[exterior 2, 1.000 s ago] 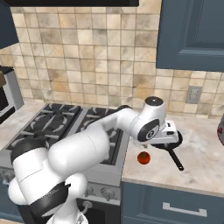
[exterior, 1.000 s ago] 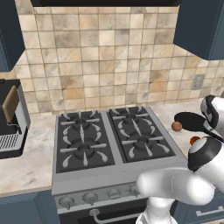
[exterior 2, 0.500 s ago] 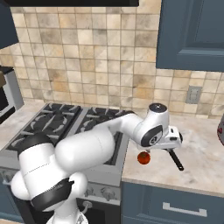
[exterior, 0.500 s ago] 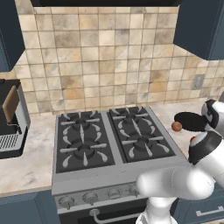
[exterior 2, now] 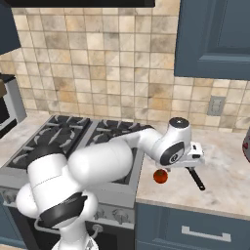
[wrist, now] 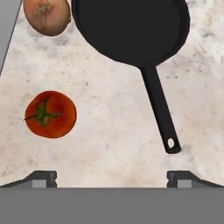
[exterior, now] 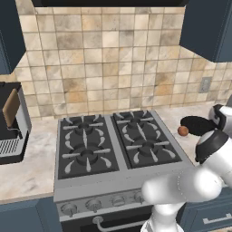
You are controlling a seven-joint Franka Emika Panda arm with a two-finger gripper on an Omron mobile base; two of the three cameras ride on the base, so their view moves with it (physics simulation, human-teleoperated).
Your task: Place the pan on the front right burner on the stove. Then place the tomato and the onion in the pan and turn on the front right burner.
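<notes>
The black pan [wrist: 131, 28] lies on the marble counter right of the stove [exterior: 118, 140], its long handle [wrist: 159, 109] pointing toward the counter's front edge. The brownish onion [wrist: 46, 15] sits beside the pan's rim on the stove side, and also shows as the onion [exterior: 183, 131] next to the pan [exterior: 197, 125]. The red tomato [wrist: 50, 114] rests nearer the front, seen as the tomato [exterior 2: 160, 176] by the pan handle [exterior 2: 196, 178]. My gripper [wrist: 111, 179] hangs open above the counter, over the handle's end, holding nothing. The front right burner [exterior: 146, 152] stands bare.
A coffee machine [exterior: 11, 122] stands on the counter left of the stove. Silver knobs [exterior: 95, 205] line the stove front. The tiled wall with an outlet [exterior 2: 216, 106] is behind. A dark object [exterior 2: 246, 144] sits at the counter's far right.
The hand has swung a little to the right and lower over the pan's handle. Its jaws stayed open. Pan, tomato and onion have not moved.
</notes>
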